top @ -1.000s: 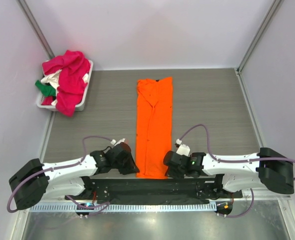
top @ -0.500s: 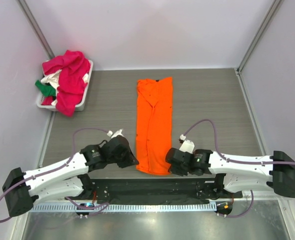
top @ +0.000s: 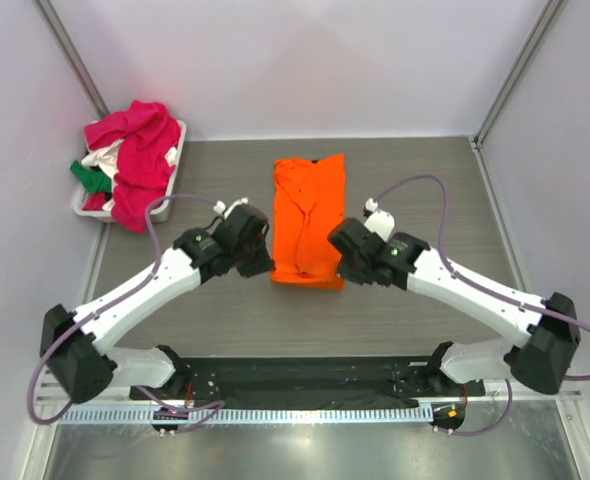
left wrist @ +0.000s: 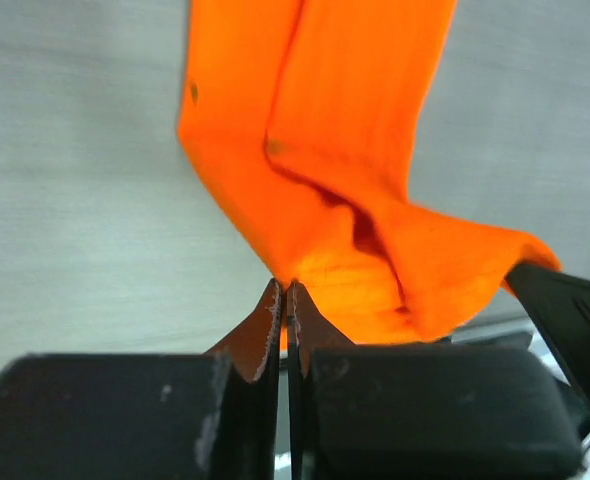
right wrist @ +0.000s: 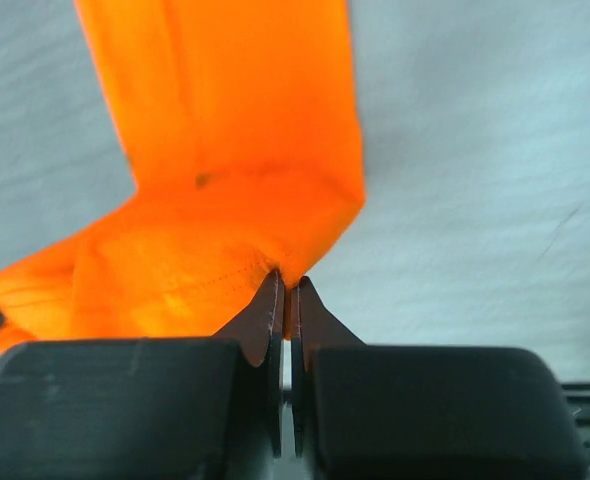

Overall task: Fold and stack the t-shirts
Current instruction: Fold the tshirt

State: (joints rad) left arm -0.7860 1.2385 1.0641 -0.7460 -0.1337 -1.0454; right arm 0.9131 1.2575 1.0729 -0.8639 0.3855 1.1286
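The orange t-shirt (top: 308,215) lies as a narrow strip on the grey table, its near end lifted and carried back over the rest. My left gripper (top: 268,268) is shut on the shirt's near left corner (left wrist: 305,265). My right gripper (top: 339,268) is shut on the near right corner (right wrist: 245,255). The raised hem sags between the two grippers. The magenta-pink t-shirt (top: 140,160), a white one (top: 106,158) and a green one (top: 90,178) lie heaped in the white basket (top: 167,195) at the back left.
The grey table (top: 425,200) ends at the white walls behind and at both sides. The arms' black base rail (top: 305,380) runs along the near edge. Purple cables loop above both wrists.
Both grippers have moved away from the near edge toward the back, carrying the shirt's near end with them. The visible orange strip has become much shorter as it doubles over.
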